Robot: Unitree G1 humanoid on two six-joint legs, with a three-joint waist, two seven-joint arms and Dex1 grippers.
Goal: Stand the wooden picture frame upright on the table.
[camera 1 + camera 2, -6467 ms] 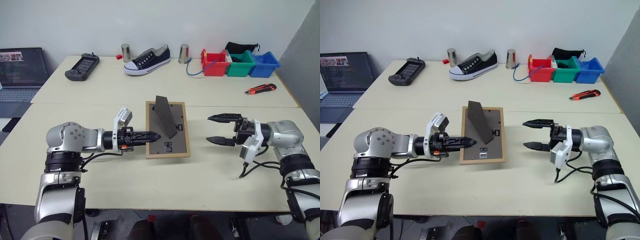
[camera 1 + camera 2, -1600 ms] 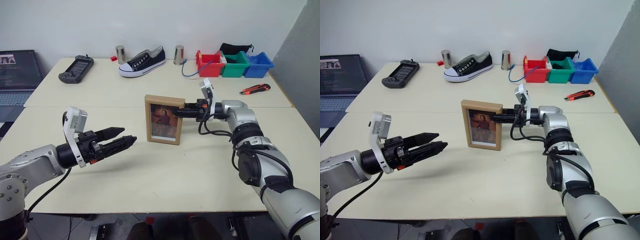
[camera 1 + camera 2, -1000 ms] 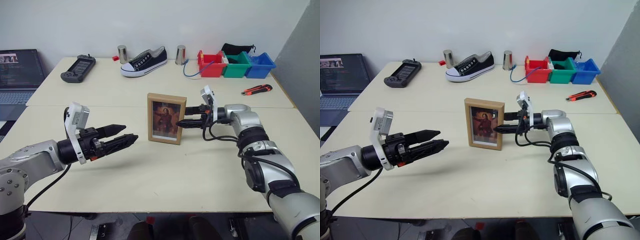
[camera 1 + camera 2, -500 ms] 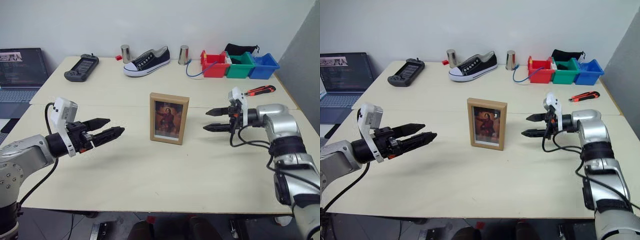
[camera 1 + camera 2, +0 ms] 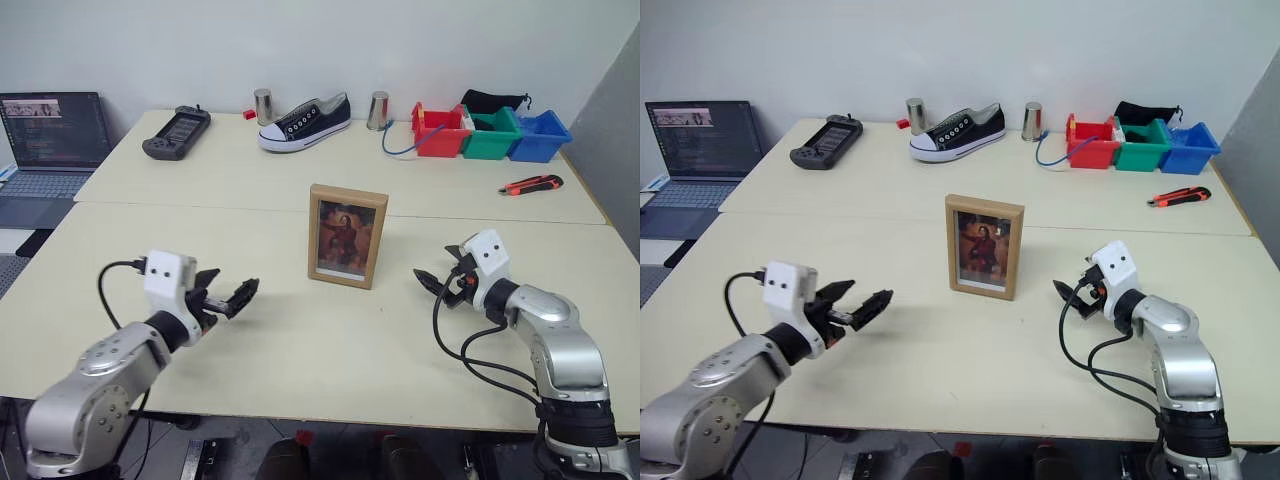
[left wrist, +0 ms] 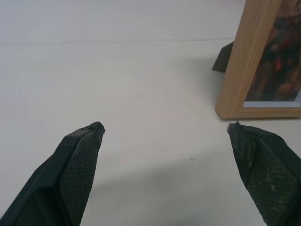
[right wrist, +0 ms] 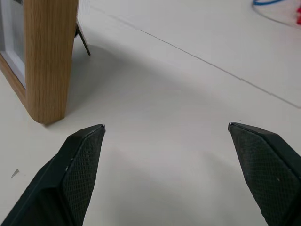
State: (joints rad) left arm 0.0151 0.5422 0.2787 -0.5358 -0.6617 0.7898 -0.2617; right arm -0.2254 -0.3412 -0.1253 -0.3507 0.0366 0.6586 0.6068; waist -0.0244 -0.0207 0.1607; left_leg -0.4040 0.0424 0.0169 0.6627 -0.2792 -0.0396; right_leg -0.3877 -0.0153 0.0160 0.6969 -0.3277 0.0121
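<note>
Both claws are seen spread wide and empty: the left gripper [image 5: 232,297] is held low over the table [image 5: 300,350] at about eight o'clock from the wooden picture frame [image 5: 347,235], and the right gripper [image 5: 437,283] at about four o'clock from it, each well apart from the wood.

The frame is found upright near the middle of the near tabletop, just short of the seam, with its reddish portrait turned toward the robot. In the right wrist view its fold-out stand [image 7: 83,38] is seen braced on the surface behind the light-wood edge — nothing else is touching it. The goal is judged to be met, so the step in hand is taken to be a clean retreat.

That retreat is best done with the fingers kept wide and drawn away from the frame rather than across it, since a light frame on a thin prop is judged easy to tip with a brush. The trailing cables at each wrist should be kept off the frame's base, too.

Further out, at twelve o'clock, a black sneaker [image 5: 304,121] is set between two metal cups; a game controller [image 5: 176,132] lies at eleven, coloured bins [image 5: 490,133] at one, and a utility knife [image 5: 533,184] at two — all well clear.
</note>
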